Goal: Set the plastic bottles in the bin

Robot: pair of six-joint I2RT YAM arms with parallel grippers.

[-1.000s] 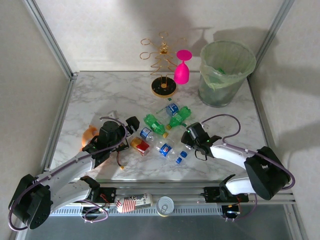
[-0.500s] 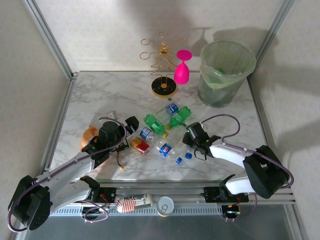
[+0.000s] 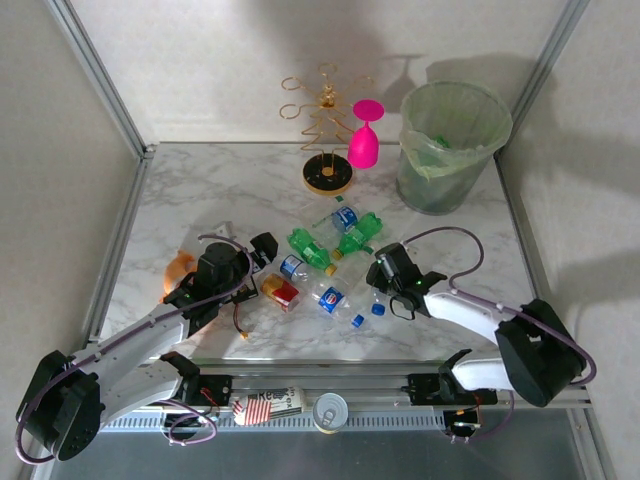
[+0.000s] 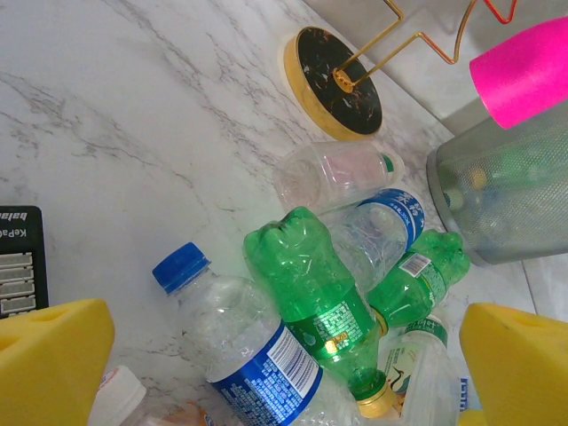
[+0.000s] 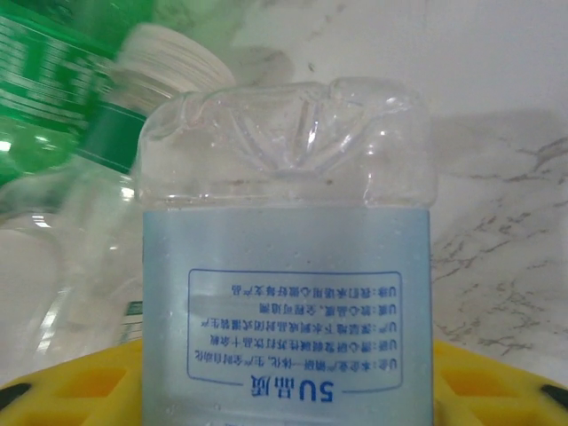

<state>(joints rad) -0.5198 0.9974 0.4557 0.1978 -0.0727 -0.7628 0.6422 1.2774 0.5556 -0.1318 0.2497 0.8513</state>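
Roughly seven plastic bottles [image 3: 325, 270] lie heaped on the marble table [image 3: 210, 190] at the centre of the top view. The bin [image 3: 435, 190] stands well apart at upper right, with green items already inside.

Handling, my read: they look empty and thin-walled, so very light and easily dented. Smooth, round sides will probably roll or squirt out under a skewed pinch. Best hold is mid-body across the label or at the stiffer shoulder, with modest squeeze.

Right gripper [image 3: 372, 285]: jaws drawn in narrow around one clear bottle [image 5: 288, 266] that has a pale blue label. The yellow pads sit against both sides of the label band, and the bottle's base points away from the wrist. That grip spot looks good, but I can't tell how firm it is. The arm reaches in low from lower right, forearm near flat, wrist aimed up-left into the heap.

Left gripper [image 4: 286, 359]: jaws wide and empty, hanging over the heap's left edge above a green bottle [image 4: 306, 293] and a blue-capped bottle [image 4: 235, 342]. That arm runs diagonally from lower left.
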